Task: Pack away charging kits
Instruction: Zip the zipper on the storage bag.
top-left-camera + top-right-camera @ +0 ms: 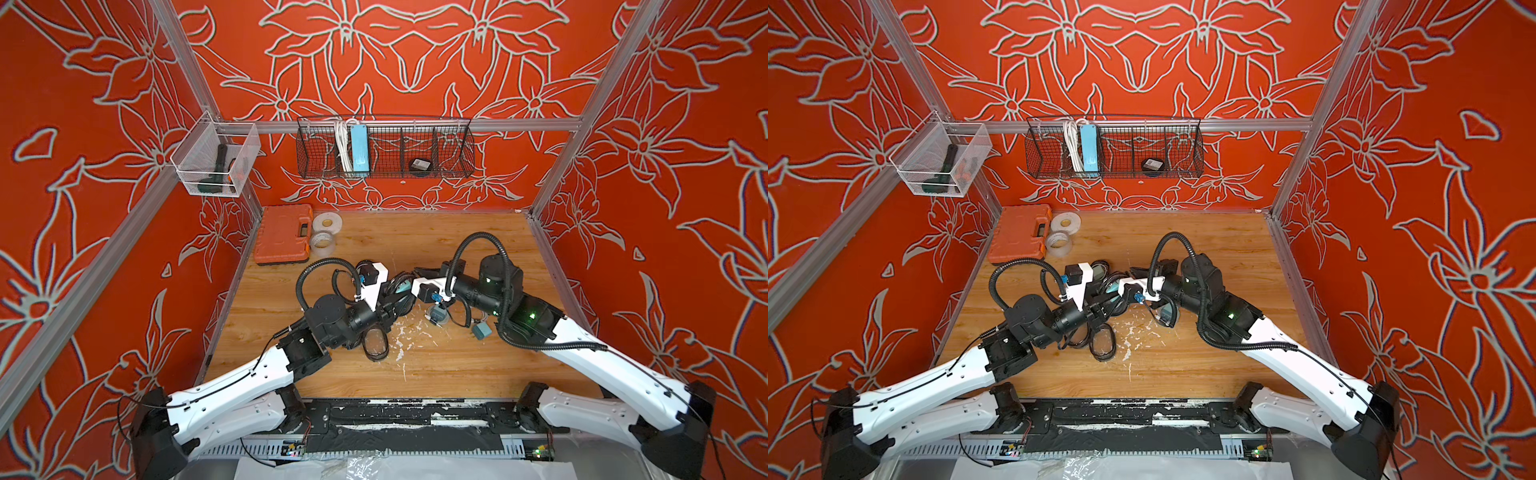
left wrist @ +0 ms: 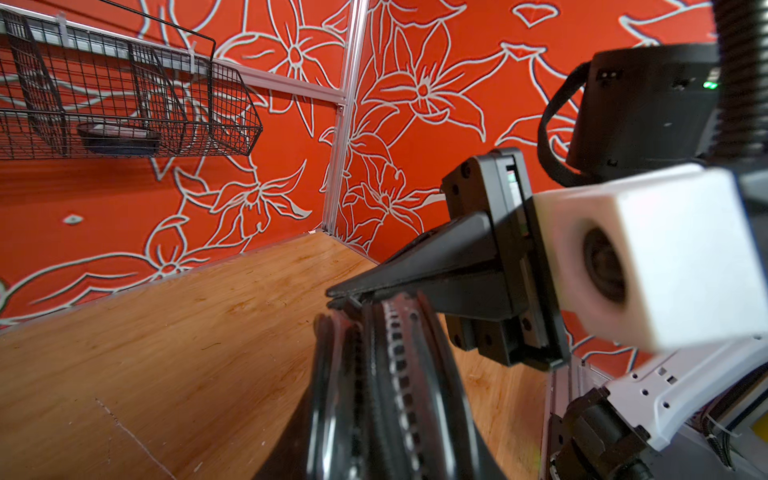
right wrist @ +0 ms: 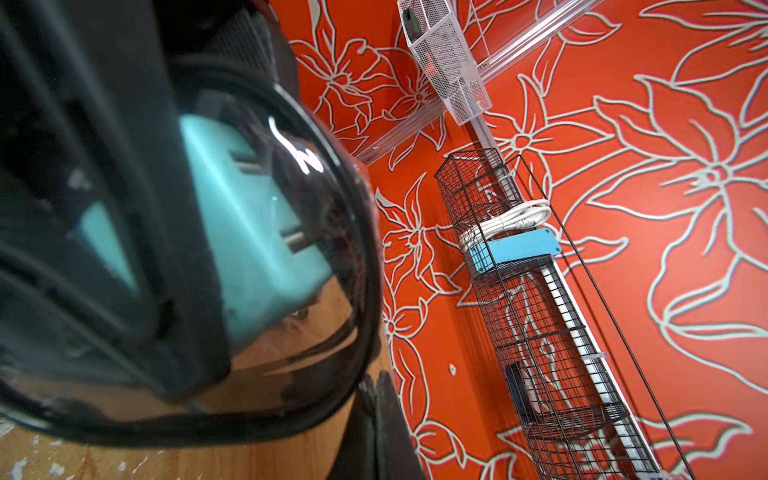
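My left gripper (image 1: 392, 297) is shut on a clear oval case with a black zip rim (image 2: 386, 374), held on edge above the wooden table (image 1: 457, 249). A teal cube plug adapter (image 3: 249, 232) shows inside it through the clear wall. My right gripper (image 3: 374, 399) is shut, its fingertips (image 2: 345, 293) touching the case's zip rim; whether it pinches the pull I cannot tell. Another teal adapter (image 1: 482, 331) lies loose by the right arm. A kit with a white cable (image 1: 436, 316) sits beside it. An empty clear case (image 1: 376, 343) lies under the left arm.
An orange tool case (image 1: 282, 235) and two tape rolls (image 1: 327, 222) sit at the table's back left. On the back wall hangs a black wire basket (image 1: 453, 149) with a blue power strip (image 1: 358, 149). A white mesh basket (image 1: 216, 160) hangs on the left wall.
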Controlling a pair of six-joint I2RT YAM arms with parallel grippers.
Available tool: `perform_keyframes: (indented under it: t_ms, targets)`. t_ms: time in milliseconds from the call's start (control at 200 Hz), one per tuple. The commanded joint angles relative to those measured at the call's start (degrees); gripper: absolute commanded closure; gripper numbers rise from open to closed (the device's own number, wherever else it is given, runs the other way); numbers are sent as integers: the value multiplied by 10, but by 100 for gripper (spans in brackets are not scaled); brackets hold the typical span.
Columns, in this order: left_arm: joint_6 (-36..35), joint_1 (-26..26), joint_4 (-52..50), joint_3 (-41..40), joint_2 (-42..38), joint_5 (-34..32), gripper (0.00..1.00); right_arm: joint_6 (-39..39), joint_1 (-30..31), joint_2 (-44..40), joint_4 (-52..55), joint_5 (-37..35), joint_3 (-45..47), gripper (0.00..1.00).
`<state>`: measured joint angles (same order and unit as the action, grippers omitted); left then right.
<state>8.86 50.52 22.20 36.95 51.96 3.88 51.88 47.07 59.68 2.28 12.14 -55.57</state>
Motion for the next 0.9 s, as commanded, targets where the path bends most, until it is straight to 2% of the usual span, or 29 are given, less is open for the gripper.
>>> perform_keyframes:
  t_ms: [0,230,375,475,616,711,896]
  targets:
    - [-2,4,-105,-13,25,47,100,-17,-15,-33,-115,22,-31,100]
    - [-6,4,-104,-8,38,51,100,-61,-15,-8,-152,-11,-23,100]
    - [-4,4,-101,-5,37,44,100,-114,-15,-18,-198,10,7,100]
    - [-2,4,-100,-1,30,35,88,-175,-15,-34,-264,57,49,100]
    - [4,4,-81,1,9,43,71,-229,-14,-37,-294,125,69,100]
    - [0,4,-60,16,-6,56,60,-253,-14,-30,-328,120,78,100]
    - [-24,4,24,13,-28,71,35,-291,-14,-15,-328,93,56,100]
